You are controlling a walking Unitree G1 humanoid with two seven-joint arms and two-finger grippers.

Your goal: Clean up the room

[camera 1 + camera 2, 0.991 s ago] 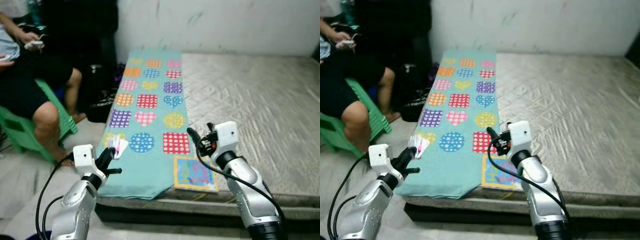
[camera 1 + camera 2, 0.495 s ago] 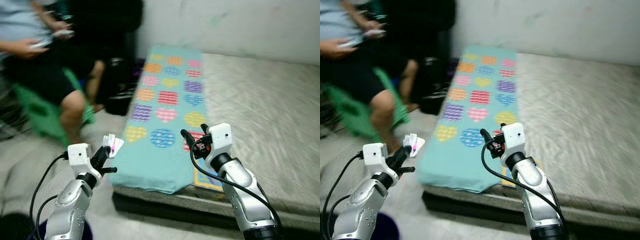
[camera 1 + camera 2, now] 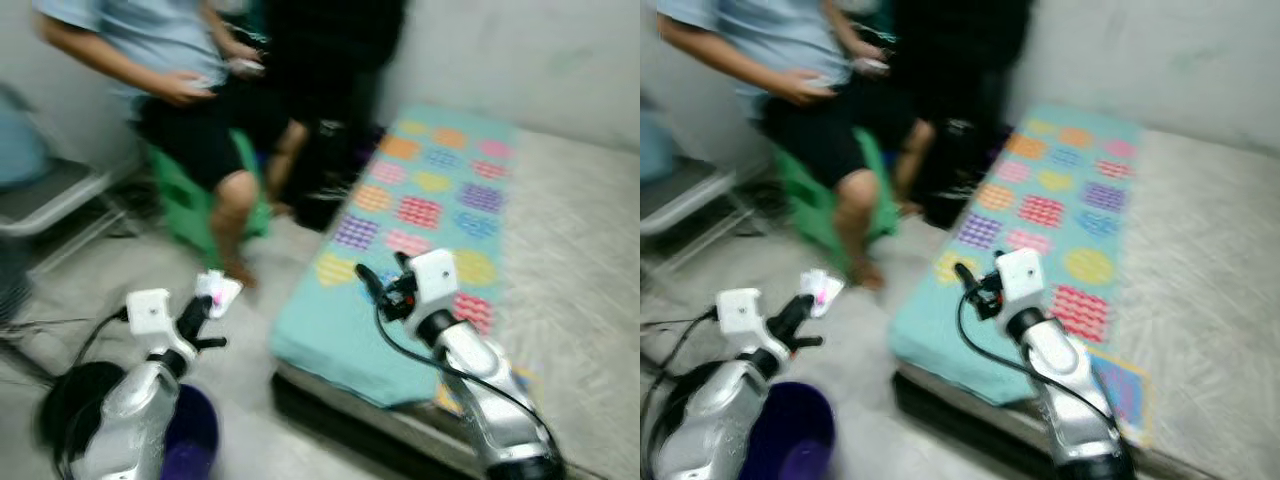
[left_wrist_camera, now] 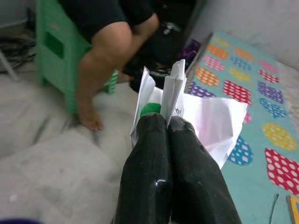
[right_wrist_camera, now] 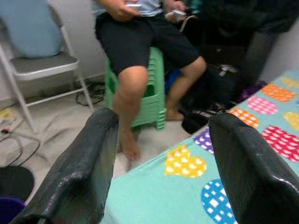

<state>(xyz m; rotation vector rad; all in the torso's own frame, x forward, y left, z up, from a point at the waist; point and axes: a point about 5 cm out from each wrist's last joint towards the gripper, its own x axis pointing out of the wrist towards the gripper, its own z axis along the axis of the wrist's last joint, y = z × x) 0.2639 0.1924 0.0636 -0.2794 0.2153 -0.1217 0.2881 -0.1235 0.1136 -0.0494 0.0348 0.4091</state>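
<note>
The left gripper (image 4: 166, 123) is pinched tight on a crumpled white paper wrapper with a green and pink patch (image 4: 187, 109) — the scrap sticks out past its black fingertips, held over the grey floor (image 3: 260, 420) just above a dark purple round bin (image 3: 190, 440). The right gripper (image 5: 163, 154) hangs with its fingers spread wide and nothing between them, over the edge of the teal cloth with coloured dotted shapes (image 3: 420, 215) on the grey mattress (image 3: 1200, 240). A person on a green plastic stool (image 3: 195, 195) sits beyond.

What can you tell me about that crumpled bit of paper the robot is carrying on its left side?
The paper scrap is white, thin and creased, folded into several upright flaps, with a spot of green and a touch of pink showing among them. The left tool has its two black fingers shut on its lower part, holding it up in the air over the pale floor, above and beside a purple bin.
</note>
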